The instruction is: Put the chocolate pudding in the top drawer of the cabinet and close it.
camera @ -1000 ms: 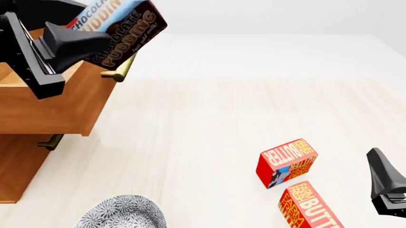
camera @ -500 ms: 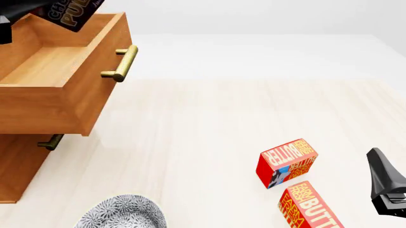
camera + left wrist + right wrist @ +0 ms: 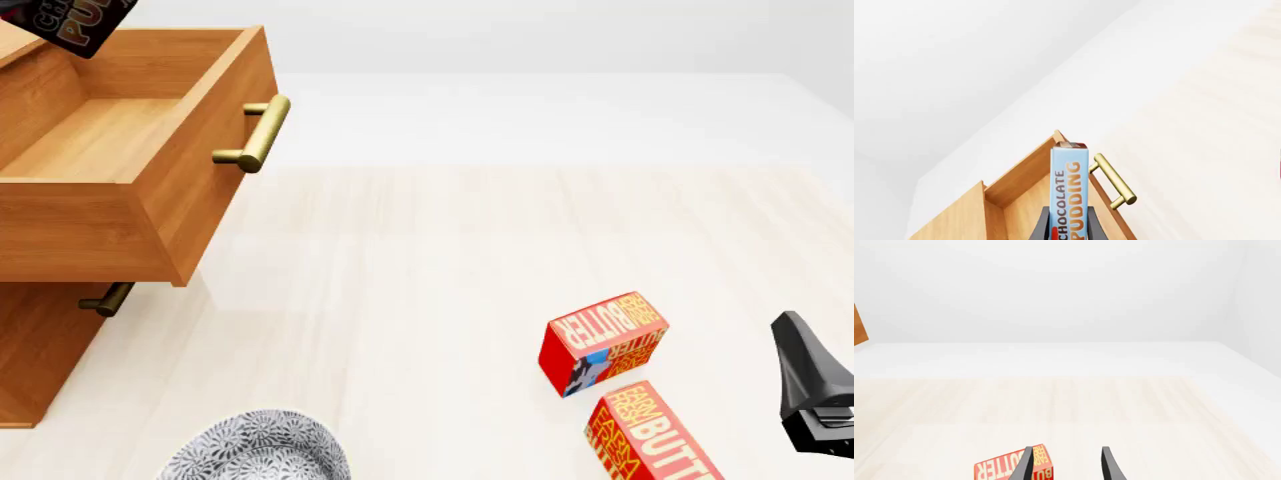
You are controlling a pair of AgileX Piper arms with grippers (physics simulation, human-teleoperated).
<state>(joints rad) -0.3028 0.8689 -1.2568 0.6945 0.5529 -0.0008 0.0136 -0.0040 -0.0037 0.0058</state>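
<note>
1. cabinet (image 3: pixel 40 350) stands at the table's left, its top drawer (image 3: pixel 120 130) pulled open.
2. chocolate pudding (image 3: pixel 1069 192) hangs above that drawer, pinched edge-on in the left gripper (image 3: pixel 1069 231).
3. right gripper (image 3: pixel 1066 465) waits parted, holding nothing, near a butter box (image 3: pixel 603 343).

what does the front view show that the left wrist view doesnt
Only the front view shows the two butter boxes on the table, the patterned bowl at the near edge, a lower drawer's handle, the right gripper, and the open top drawer's bare floor.

Only the left wrist view shows the left gripper shut on the chocolate pudding, with the box's narrow side and full lettering readable.

Both show the pudding, only a corner of it in the front view, the open top drawer and its brass handle.
</note>
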